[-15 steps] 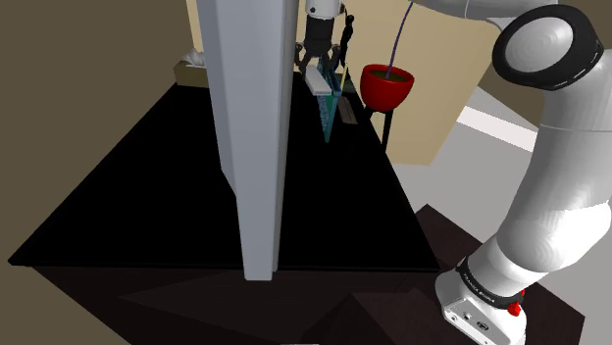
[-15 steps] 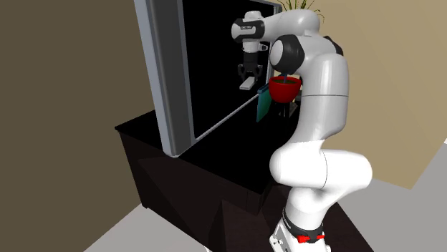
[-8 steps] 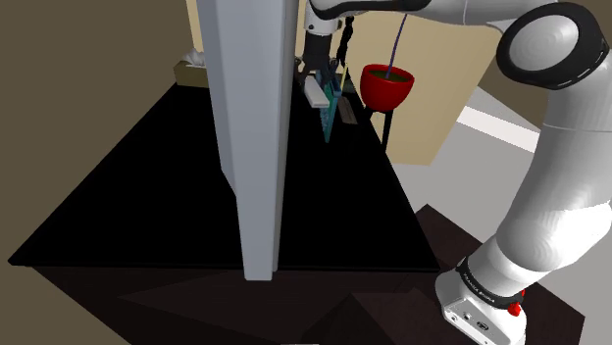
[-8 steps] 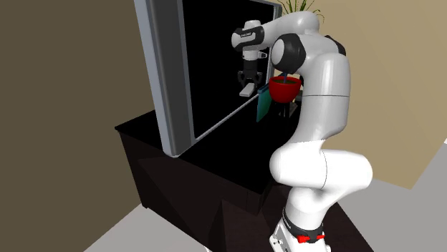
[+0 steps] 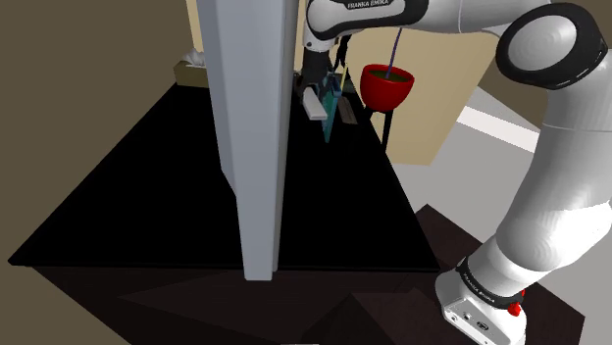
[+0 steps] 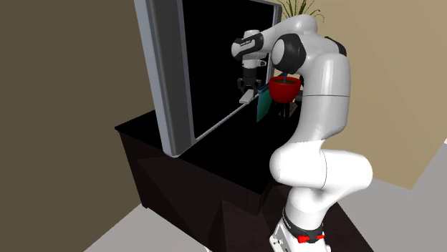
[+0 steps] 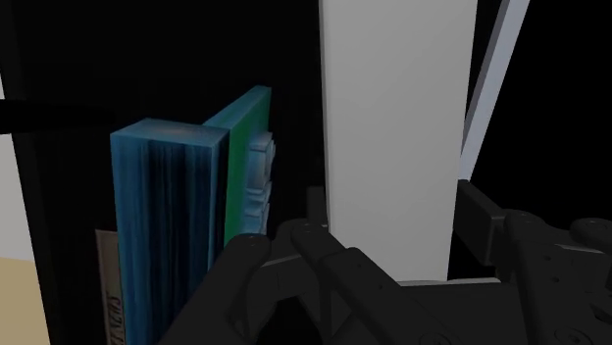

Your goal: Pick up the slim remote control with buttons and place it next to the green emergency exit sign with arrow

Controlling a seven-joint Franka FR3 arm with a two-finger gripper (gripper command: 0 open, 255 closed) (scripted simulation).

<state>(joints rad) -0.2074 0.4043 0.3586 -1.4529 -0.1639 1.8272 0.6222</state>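
Remote (image 7: 392,118) clasped in claw (image 7: 392,227), just beside upright green sign (image 7: 243,157); red pot (image 5: 385,86) holds plant stem (image 5: 396,44).

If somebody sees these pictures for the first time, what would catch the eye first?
The tall grey-framed black screen standing on the black cabinet dominates. At its far end, the end effector of the white arm clasps a white remote beside the green sign, with a red pot nearby.

We find a narrow gap between the grey panel (image 5: 250,127) and the green sign (image 5: 331,118), taken up by the fingers (image 7: 481,223) clasping the remote (image 7: 392,137); the worktop (image 5: 333,206) nearer the stand lies open.
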